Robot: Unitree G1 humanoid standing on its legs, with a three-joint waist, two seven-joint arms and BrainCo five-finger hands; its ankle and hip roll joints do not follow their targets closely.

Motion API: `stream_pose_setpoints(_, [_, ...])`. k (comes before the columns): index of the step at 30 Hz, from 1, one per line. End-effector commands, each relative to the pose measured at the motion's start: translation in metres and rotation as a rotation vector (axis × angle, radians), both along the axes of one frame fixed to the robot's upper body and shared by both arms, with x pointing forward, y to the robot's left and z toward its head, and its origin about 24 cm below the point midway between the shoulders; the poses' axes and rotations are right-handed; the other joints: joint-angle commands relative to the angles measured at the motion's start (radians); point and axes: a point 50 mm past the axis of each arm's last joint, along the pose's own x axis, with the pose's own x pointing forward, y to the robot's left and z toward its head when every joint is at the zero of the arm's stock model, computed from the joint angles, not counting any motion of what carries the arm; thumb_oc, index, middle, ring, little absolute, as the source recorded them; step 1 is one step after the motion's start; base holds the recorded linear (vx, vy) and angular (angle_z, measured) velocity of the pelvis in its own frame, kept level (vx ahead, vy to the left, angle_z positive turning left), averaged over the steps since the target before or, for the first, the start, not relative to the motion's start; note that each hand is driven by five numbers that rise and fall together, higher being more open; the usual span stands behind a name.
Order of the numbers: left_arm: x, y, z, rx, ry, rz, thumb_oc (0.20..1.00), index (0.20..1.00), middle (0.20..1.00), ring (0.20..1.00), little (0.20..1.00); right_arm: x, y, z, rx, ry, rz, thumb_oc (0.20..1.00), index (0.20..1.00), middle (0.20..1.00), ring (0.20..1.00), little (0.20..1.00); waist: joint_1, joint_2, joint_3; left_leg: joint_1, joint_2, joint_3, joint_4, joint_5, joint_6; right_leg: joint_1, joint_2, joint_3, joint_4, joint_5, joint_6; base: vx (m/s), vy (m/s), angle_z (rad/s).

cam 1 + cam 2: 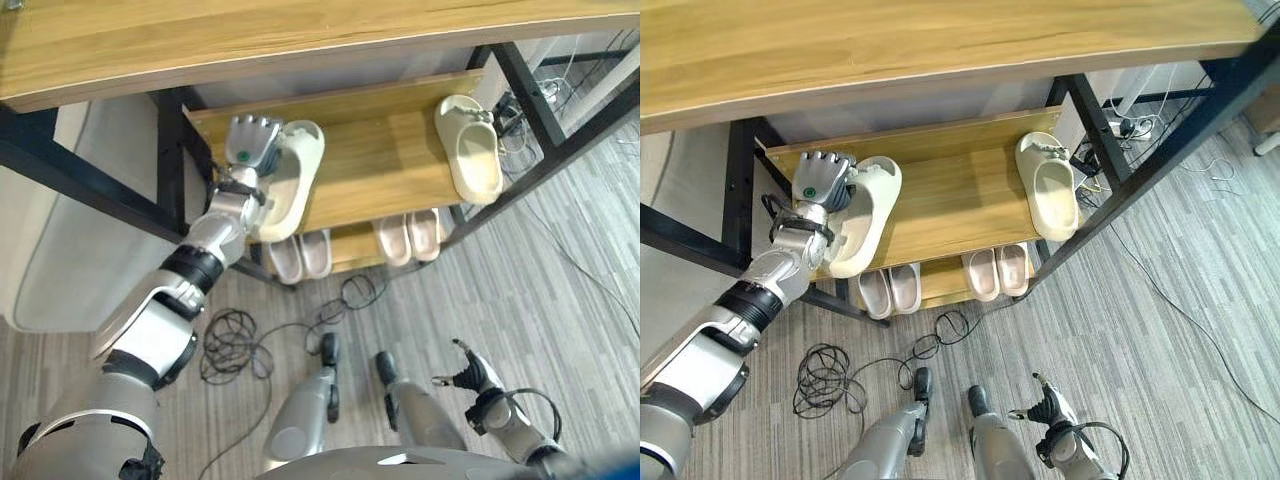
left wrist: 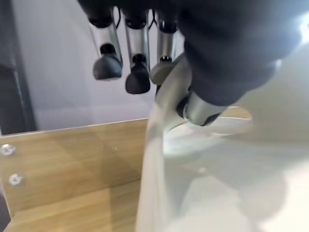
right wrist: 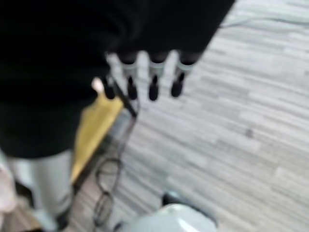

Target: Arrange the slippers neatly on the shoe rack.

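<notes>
A: How far along is it?
B: One cream slipper [image 1: 470,150] lies at the shelf's [image 1: 370,160] right end; the left slipper [image 1: 862,215] overhangs the near edge, so I judge it needs straightening.
A: The hands?
B: The left hand [image 1: 820,180] grips that slipper's rim, arm extended; the right hand [image 1: 468,377] hangs relaxed, empty, near the floor.

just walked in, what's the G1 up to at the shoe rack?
It is putting slippers on the shoe rack. The left hand is on a cream slipper at the left end of the upper shelf, thumb curled over its rim in the left wrist view. The slipper overhangs the shelf's front edge. Its mate lies at the right end of that shelf. Two pairs of pinkish slippers sit on the shelf below. The right hand hangs low over the floor, fingers relaxed and holding nothing.
</notes>
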Motion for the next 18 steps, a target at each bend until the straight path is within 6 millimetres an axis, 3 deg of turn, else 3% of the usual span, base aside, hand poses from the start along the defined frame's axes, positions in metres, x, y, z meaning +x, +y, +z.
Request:
stream_pose_setpoints(1, [0.001, 0.0, 0.007, -0.039, -0.046, 0.009, 0.2, 0.2, 0.2, 0.2, 0.2, -0.002, -0.007, 0.008, -0.015, -0.04, 0.012, 1.0, 1.0, 1.0, 1.0, 1.0, -0.049, 0.055, 0.0, -0.002, 0.033, -0.078, 0.137, -0.161, -0.051, -0.007, -0.082, -0.014, -0.012, 0.051, 0.041, 0.15, -0.15, -0.19])
stream_pose_setpoints(4, [0.0, 0.004, 0.007, -0.048, -0.039, 0.015, 0.2, 0.2, 0.2, 0.2, 0.2, -0.005, -0.012, 0.008, -0.035, -0.033, 0.016, 1.0, 1.0, 1.0, 1.0, 1.0, -0.084, 0.088, 0.014, 0.066, 0.045, -0.107, 0.12, -0.193, -0.078, -0.085, -0.16, 0.006, -0.107, 0.121, 0.066, 0.17, -0.156, -0.02])
stream_pose_setpoints(5, [0.0, 0.005, 0.006, -0.049, -0.038, 0.015, 0.2, 0.2, 0.2, 0.2, 0.2, -0.005, -0.012, 0.008, -0.036, -0.031, 0.017, 1.0, 1.0, 1.0, 1.0, 1.0, -0.088, 0.091, 0.017, 0.073, 0.046, -0.11, 0.117, -0.194, -0.078, -0.075, -0.161, 0.001, -0.115, 0.123, 0.067, 0.18, -0.269, 0.19])
stream_pose_setpoints(6, [-0.001, -0.004, -0.001, -0.059, -0.018, -0.006, 0.2, 0.2, 0.2, 0.2, 0.2, -0.003, -0.009, 0.007, -0.042, -0.027, 0.024, 1.0, 1.0, 1.0, 1.0, 1.0, -0.09, 0.084, 0.011, 0.089, 0.044, -0.12, 0.129, -0.208, -0.094, -0.057, -0.202, -0.029, -0.17, 0.149, 0.079, 0.14, -0.237, 0.28])
stream_pose_setpoints(8, [-0.001, -0.007, -0.003, -0.061, -0.015, -0.013, 0.2, 0.2, 0.2, 0.2, 0.2, -0.003, -0.007, 0.007, -0.046, -0.027, 0.028, 1.0, 1.0, 1.0, 1.0, 1.0, -0.093, 0.079, 0.003, 0.089, 0.034, -0.126, 0.133, -0.212, -0.094, -0.03, -0.212, -0.033, -0.197, 0.16, 0.088, 0.09, -0.229, 0.35])
stream_pose_setpoints(9, [-0.001, -0.013, -0.013, -0.077, 0.014, -0.017, 0.2, 0.2, 0.2, 0.2, 0.2, 0.005, -0.006, 0.008, -0.045, -0.038, 0.034, 1.0, 1.0, 1.0, 1.0, 1.0, -0.086, 0.079, -0.007, 0.091, 0.045, -0.133, 0.125, -0.203, -0.107, -0.031, -0.183, -0.025, -0.174, 0.165, 0.089, 0.03, -0.275, 0.4])
stream_pose_setpoints(14, [0.001, -0.006, -0.032, -0.153, 0.077, 0.037, 0.2, 0.2, 0.2, 0.2, 0.2, 0.004, -0.005, 0.006, -0.043, -0.033, 0.049, 1.0, 1.0, 1.0, 1.0, 1.0, -0.094, 0.104, -0.026, 0.123, 0.133, -0.165, 0.084, -0.165, -0.147, -0.009, -0.093, -0.055, -0.135, 0.103, 0.038, 0.09, -0.33, 0.1])
stream_pose_setpoints(16, [0.003, -0.002, -0.033, -0.147, 0.086, 0.06, 0.2, 0.2, 0.2, 0.2, 0.2, 0.004, -0.006, 0.006, -0.043, -0.037, 0.044, 1.0, 1.0, 1.0, 1.0, 1.0, -0.094, 0.096, -0.015, 0.085, 0.168, -0.157, 0.158, -0.114, -0.163, 0.014, -0.072, -0.077, -0.128, 0.082, 0.018, 0.08, -0.269, 0.1])
stream_pose_setpoints(17, [0.003, -0.002, -0.033, -0.147, 0.085, 0.06, 0.2, 0.2, 0.2, 0.2, 0.2, 0.004, -0.006, 0.006, -0.043, -0.038, 0.044, 1.0, 1.0, 1.0, 1.0, 1.0, -0.095, 0.097, -0.014, 0.081, 0.169, -0.16, 0.165, -0.116, -0.164, 0.013, -0.071, -0.079, -0.127, 0.082, 0.017, 0.06, -0.331, 0.1])
stream_pose_setpoints(18, [0.005, 0.004, -0.032, -0.169, 0.092, 0.091, 0.2, 0.2, 0.2, 0.2, 0.2, 0.002, -0.009, 0.006, -0.043, -0.034, 0.031, 1.0, 1.0, 1.0, 1.0, 1.0, -0.097, 0.08, -0.002, 0.023, 0.211, -0.127, 0.3, -0.062, -0.15, 0.036, -0.049, -0.108, -0.11, 0.055, -0.014, 0.05, -0.301, 0.28])
